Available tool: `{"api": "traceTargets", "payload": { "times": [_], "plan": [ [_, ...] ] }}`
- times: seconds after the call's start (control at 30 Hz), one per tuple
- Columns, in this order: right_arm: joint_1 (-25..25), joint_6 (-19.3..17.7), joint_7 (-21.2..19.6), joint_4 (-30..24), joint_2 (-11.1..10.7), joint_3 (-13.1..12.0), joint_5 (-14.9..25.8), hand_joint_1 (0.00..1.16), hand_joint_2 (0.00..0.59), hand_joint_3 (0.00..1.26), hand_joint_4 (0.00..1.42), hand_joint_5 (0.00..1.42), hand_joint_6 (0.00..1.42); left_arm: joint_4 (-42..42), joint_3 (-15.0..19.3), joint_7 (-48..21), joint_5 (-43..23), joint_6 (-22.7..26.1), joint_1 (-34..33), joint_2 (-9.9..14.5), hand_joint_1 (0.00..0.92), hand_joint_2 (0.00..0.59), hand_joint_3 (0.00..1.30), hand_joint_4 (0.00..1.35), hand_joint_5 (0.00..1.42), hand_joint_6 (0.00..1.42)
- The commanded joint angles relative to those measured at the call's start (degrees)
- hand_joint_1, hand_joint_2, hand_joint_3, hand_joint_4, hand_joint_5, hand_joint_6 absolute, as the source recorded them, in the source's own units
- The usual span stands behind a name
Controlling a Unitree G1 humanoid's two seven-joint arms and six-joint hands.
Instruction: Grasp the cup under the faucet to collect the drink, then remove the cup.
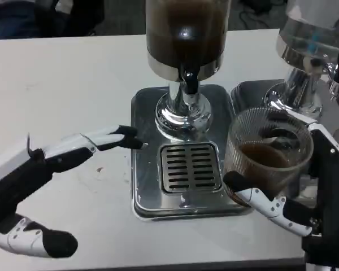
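No brand or lettering can be read on anything here; the right robot hand [305, 209] grips a ribbed clear cup [268, 152] holding brown drink, to the right of the faucet [190, 81] and past the edge of the metal drip tray [144, 169]; the left robot hand [56, 169] holds nothing, fingers spread, one black fingertip near the tray's left rim above the white tabletop [62, 96]; the dark drink dispenser [186, 34] stands on the back of the tray.

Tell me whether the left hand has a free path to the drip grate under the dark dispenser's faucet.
Probably yes. The left hand is open beside the tray, fingertips near its left edge, and the grate lies bare; the right hand holds the cup off to the right.
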Motion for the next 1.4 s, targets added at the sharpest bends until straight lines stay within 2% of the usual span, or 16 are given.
{"api": "traceTargets", "payload": {
  "times": [0.03, 0.23, 0.7, 1.4],
  "plan": [
    [0.02, -1.24, 0.0, -2.67, 0.82, -0.75, 1.14, 1.04, 0.06, 0.86, 1.02, 1.16, 1.42, -1.01, 0.18, -0.19, 0.64, -1.42, 1.04, 1.55, 0.0, 0.054, 0.19, 0.05, 0.09, 0.14],
    [0.48, -1.34, 0.49, -3.32, 1.15, -1.02, 1.17, 1.04, 0.06, 0.87, 1.02, 1.17, 1.42, -1.43, -0.65, -0.26, 0.77, -1.79, 1.42, 1.5, 0.0, 0.051, 0.18, 0.04, 0.07, 0.13],
    [0.26, -1.34, 1.69, -3.28, 1.78, -1.54, 1.4, 1.04, 0.068, 0.88, 1.02, 1.17, 1.42, -1.08, -0.22, 0.8, 3.08, -2.23, 2.04, 1.07, 0.0, 0.043, 0.16, 0.01, 0.04, 0.1],
    [0.28, -1.5, 1.99, -3.37, 2.08, -1.71, 1.58, 1.03, 0.069, 0.89, 1.03, 1.19, 1.42, -0.33, 0.09, 4.7, 9.41, -5.13, 1.59, 2.43, 0.0, 0.04, 0.14, 0.0, 0.01, 0.08]
  ]
}}
